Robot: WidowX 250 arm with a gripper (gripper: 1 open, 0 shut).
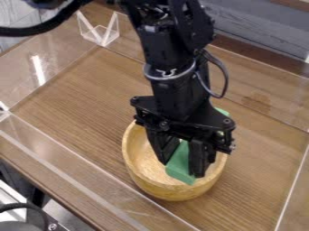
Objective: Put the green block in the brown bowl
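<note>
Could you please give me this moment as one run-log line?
gripper: over brown bowl | green block: between the fingers, within the bowl's rim | release: not yet seen
</note>
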